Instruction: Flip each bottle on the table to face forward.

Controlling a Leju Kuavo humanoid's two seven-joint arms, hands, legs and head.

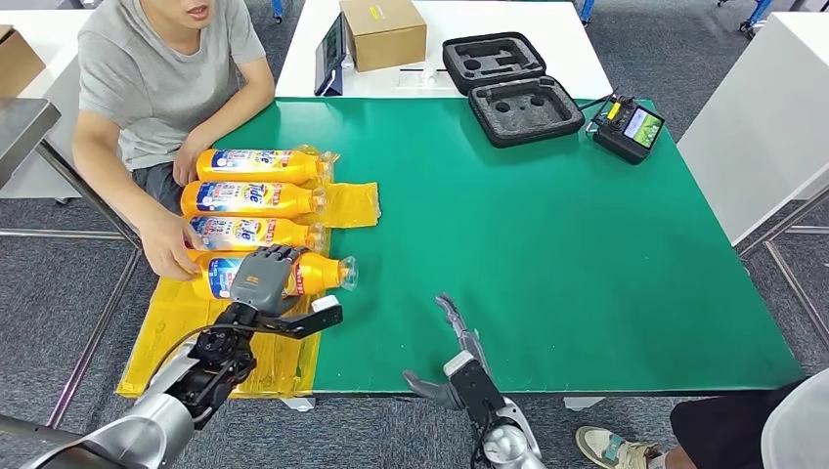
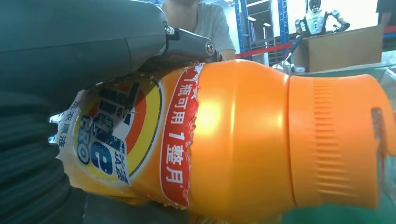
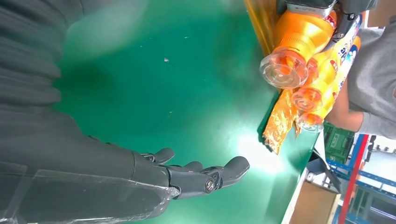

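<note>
Several orange detergent bottles lie side by side on yellow plastic sheeting (image 1: 350, 203) at the table's left edge, caps pointing right. My left hand (image 1: 260, 277) grips the nearest bottle (image 1: 318, 274) around its label; the left wrist view shows that bottle (image 2: 243, 140) close up under my fingers (image 2: 93, 42). The other bottles (image 1: 256, 199) lie just beyond it with labels up. My right hand (image 1: 458, 360) hovers open above the green table near its front edge, fingers stretched out (image 3: 205, 175). The right wrist view looks across at the bottle caps (image 3: 285, 70).
A seated person rests a hand (image 1: 174, 254) on the bottles' bases at the left. At the back stand an open black foam case (image 1: 513, 88), a controller (image 1: 631, 127), a cardboard box (image 1: 383, 32) and a tablet (image 1: 330, 54). Green tabletop (image 1: 567, 254) stretches to the right.
</note>
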